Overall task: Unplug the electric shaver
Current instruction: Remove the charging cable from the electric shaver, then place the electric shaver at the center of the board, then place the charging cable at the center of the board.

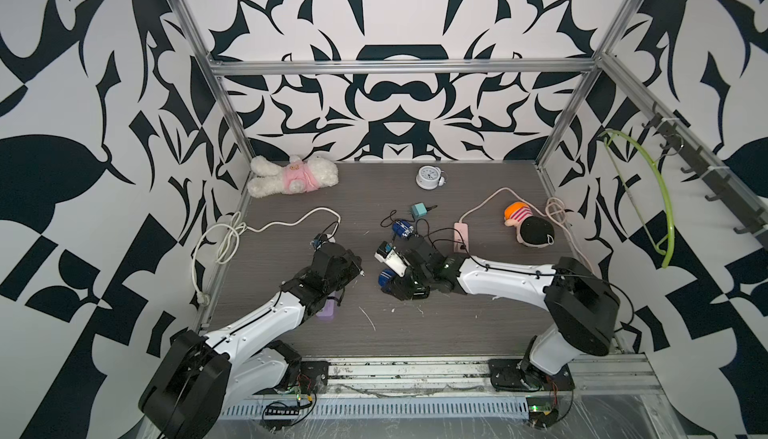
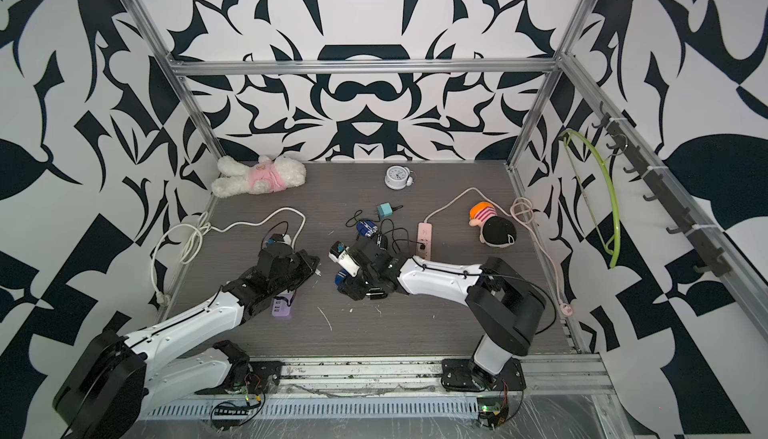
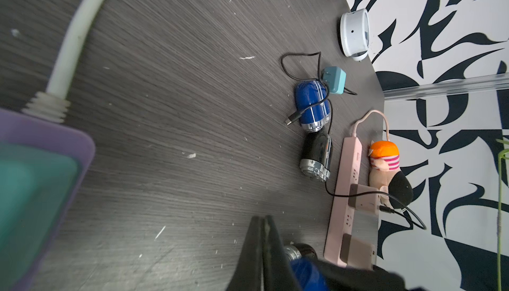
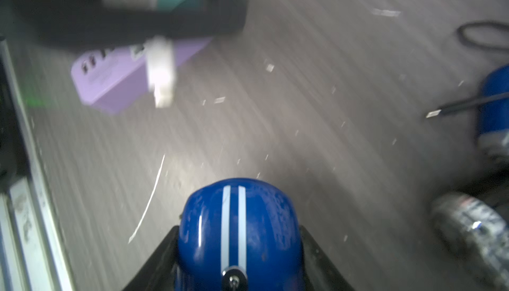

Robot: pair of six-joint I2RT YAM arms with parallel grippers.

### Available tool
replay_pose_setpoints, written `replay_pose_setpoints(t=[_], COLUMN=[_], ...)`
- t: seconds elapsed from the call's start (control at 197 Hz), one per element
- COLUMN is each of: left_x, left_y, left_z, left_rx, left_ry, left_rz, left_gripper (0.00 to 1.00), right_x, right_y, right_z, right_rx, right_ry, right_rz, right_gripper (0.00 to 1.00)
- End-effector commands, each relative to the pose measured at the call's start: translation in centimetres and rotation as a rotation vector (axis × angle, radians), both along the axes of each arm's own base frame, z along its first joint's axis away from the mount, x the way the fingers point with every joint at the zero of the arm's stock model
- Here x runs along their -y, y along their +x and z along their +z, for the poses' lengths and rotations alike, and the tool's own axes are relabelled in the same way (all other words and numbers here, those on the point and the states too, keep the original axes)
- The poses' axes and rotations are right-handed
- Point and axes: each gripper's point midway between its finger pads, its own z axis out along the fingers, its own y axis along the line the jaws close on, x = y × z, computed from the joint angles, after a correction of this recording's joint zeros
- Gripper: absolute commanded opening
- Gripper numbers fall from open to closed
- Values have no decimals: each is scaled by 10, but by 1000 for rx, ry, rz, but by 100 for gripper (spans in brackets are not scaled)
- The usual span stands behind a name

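Tabletop (image 1: 415,324) is dark wood grain, with both arms coming in from 6 o'clock. Right arm (image 1: 498,277) lies flat pointing 9 o'clock and left arm (image 1: 266,316) points about 1 o'clock, so the tips meet near centre. Purple strip (image 2: 282,306) sits under the left arm at roughly 8 o'clock of centre, with a white cable running into it. Shaver (image 4: 239,220), blue with two white stripes, is at tabletop centre in the right pincer (image 1: 392,282), pinched with a finger on each flank. Its long axis runs along that pincer's reach, rounded striped end out front toward 9 o'clock. Left pincer (image 3: 264,222) is pressed together, just beside the shaver. The shaver lies at 3 o'clock from it. Black cord (image 1: 336,222) loops at the strip's far end, about 11 o'clock of the left pincer, and is not seen reaching the shaver. The shaver end inside the right pincer is hidden. Pale bit (image 4: 161,72) hangs at the left pincer's tip, too blurred to tell if it's a plug. Judgement: the cord looks out. If it isn't, the left arm is nearer and free, and should pull along the long axis.
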Motion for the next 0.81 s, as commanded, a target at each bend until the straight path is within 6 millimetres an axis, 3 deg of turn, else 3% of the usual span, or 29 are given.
replay_pose_setpoints(t=[0.0,0.224,0.397,0.743,0.809], left_x=[8,11,11,9,7], left_y=[4,0,-3,-7,-8], left_z=[9,16,20,13,11], left_rx=[16,32,36,3,-2], left_ry=[-14,-22,-5,39,42], left_rz=[-31,-53,-74,-84,-82], left_gripper=[0,0,0,0,0], right_x=[-11,-33,-38,-37,-34], right_y=[36,77,105,133,136], right_z=[7,-7,-18,-34,-38], right_rx=[10,23,17,-5,-11], right_ry=[11,-27,-46,-66,-73], right_rz=[-48,-60,-88,-138,-149], right_gripper=[0,0,0,0,6])
